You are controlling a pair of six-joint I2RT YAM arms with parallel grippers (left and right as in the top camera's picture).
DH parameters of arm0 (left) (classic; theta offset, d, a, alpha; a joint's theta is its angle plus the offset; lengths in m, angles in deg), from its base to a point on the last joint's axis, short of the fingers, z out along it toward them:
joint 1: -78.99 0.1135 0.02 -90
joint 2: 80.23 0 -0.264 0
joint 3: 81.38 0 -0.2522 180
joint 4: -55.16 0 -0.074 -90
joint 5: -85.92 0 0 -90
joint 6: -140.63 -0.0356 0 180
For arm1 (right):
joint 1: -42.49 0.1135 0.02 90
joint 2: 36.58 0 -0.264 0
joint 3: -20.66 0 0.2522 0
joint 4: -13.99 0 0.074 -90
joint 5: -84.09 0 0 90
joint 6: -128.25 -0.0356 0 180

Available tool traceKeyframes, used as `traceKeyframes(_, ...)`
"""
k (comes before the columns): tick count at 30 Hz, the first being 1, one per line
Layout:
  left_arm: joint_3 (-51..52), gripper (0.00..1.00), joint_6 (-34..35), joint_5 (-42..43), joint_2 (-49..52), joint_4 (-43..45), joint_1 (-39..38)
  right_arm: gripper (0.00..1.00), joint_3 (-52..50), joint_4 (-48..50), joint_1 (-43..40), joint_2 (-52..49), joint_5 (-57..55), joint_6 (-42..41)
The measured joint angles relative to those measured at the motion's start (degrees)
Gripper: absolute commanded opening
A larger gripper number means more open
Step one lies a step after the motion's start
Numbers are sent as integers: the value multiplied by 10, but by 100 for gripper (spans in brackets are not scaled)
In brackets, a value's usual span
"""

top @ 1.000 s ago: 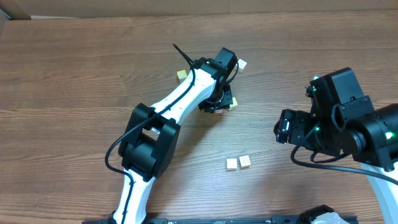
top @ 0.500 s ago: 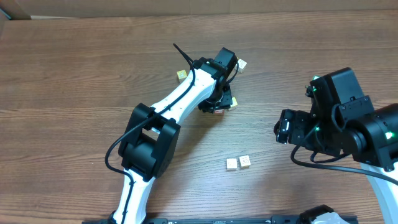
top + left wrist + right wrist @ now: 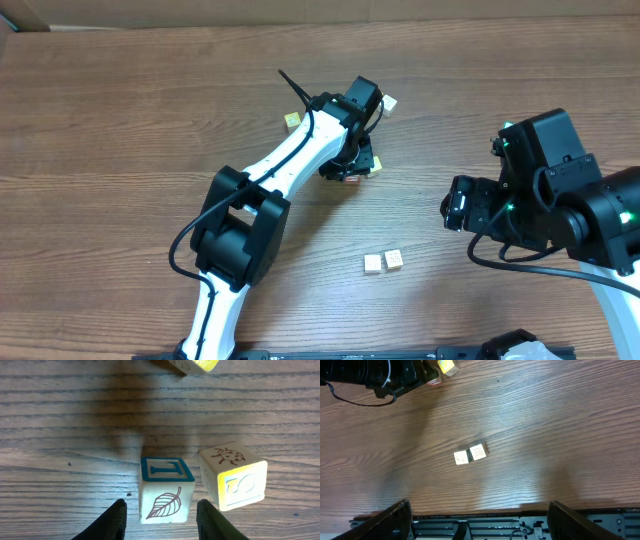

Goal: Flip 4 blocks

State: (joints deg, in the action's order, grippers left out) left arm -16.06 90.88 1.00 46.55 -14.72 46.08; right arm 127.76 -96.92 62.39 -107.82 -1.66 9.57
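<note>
Overhead view shows nothing moved in the last second: the left gripper [image 3: 350, 167] at upper centre keeps its half-open fingers [image 3: 116, 521] straddling the leaf-printed block [image 3: 165, 494] without clearly pinching it, so that flip seems pending; the right gripper [image 3: 479, 507] gapes empty

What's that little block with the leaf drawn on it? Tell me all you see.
The leaf block is a small pale wooden cube standing square on the wood-grain table. Its top shows a brown leaf outline, one side a blue-framed letter. The left end effector flanks it, a gap showing on one side. A ladybug block sits close beside it.
</note>
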Motion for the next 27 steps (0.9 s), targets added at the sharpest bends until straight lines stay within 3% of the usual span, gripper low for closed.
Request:
traceKeyframes(7, 0, 38, 0, 0, 0, 0, 0, 87, 0, 0, 0, 0, 2, 0)
traceKeyframes(27, -7, 5, -3, -3, 21, -25, 0, 87, 0, 0, 0, 0, 3, 0)
